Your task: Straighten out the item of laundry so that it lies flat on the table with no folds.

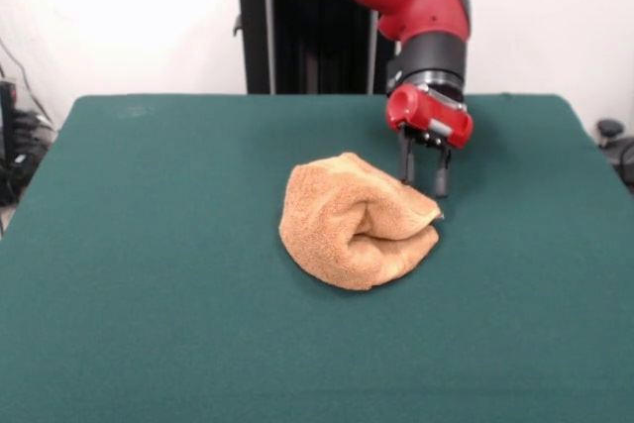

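Note:
The orange-tan terry towel (pixel 352 225) lies crumpled in a rounded bundle near the middle of the dark green table (pixel 149 245), with a deep fold running across its right half and a corner sticking out to the right. My gripper (pixel 424 177) hangs from the red arm just behind the towel's right corner. Its two dark fingers (pixel 441 177) point down, spread apart and empty, with the tips low, close to the corner of the towel. I cannot tell whether they touch it.
The black pedestal (pixel 297 37) stands behind the table's far edge. Cables and gear (pixel 20 146) sit off the table's left side, and a dark object (pixel 614 141) off the right side.

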Motion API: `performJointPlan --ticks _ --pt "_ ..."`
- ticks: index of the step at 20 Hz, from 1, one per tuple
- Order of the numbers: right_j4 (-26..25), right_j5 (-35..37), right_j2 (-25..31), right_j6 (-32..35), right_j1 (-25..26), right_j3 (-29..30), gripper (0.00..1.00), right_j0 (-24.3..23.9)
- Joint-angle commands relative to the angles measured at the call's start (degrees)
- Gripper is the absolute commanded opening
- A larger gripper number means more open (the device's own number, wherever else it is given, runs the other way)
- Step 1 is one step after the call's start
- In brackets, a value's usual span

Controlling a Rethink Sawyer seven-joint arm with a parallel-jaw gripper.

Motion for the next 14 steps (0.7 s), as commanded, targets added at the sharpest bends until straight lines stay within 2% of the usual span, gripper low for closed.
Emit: performJointPlan --ticks 1,3,10,14 --pt "5.4 -1.5 0.1 2.0 2.2 -4.7 1.0 2.4" --pt "4.9 -0.6 -0.2 1.5 2.4 -5.0 1.0 3.0" --pt "4.2 10.6 0.6 -0.6 3.5 -5.8 1.0 3.7" --pt "3.6 11.1 0.3 0.1 3.9 -6.0 1.0 3.7"
